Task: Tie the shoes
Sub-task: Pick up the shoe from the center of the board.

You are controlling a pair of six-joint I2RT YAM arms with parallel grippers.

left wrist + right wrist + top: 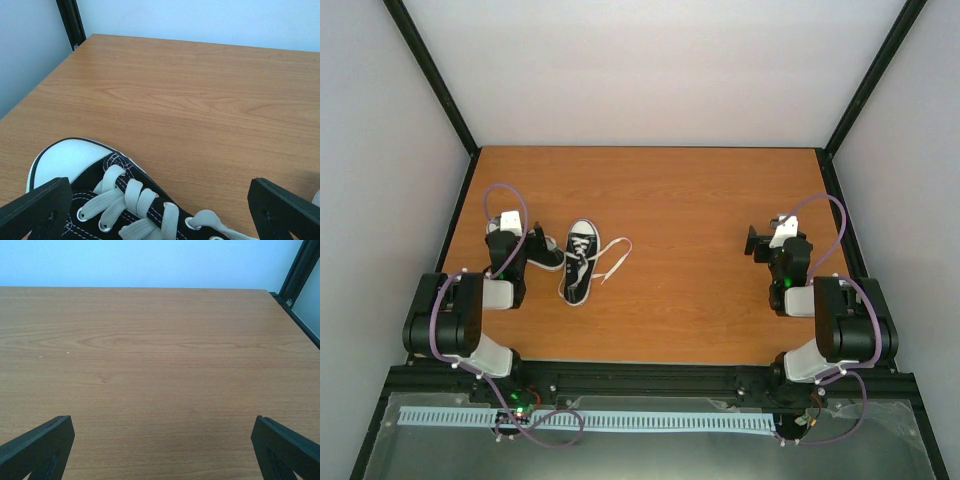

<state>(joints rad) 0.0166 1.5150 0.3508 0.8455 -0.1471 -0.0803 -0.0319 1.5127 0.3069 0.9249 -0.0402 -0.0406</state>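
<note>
Top external view: the shoes sit left of centre on the table [700,200], toward the lower-left part of the wood.
- Exposed shoe [580,264]: upright on its sole, white toe toward the top of the frame. Its loose laces [614,259] trail off to the right across the wood. No bow visible.
- Half-hidden shoe [546,251]: just left of the first and angled. Its front end disappears under the left arm.

Left wrist view: the half-hidden shoe fills the bottom edge, with the toe cap [65,159] at lower left and the crossed lacing [135,200] running toward lower right. Whether this pair of ends is knotted cannot be told; the tongue end is cut off by the frame.
- Left gripper [160,212]: hangs above that shoe, black fingers [35,207] spread wide at the two bottom corners, nothing between them but shoe and wood.

Right wrist view: bare wood only.
- Right gripper [160,447]: fingers fully apart, holding nothing, well away from both shoes at the right side of the table.

Judgement: the opening step, approach, with no lace yet gripped. Tying needs both arms at one shoe, so the right arm likely has to cross leftward. Each gripper then needs one free lace end, pinched low against the wood. The thin, flat laces look easy to miss.
</note>
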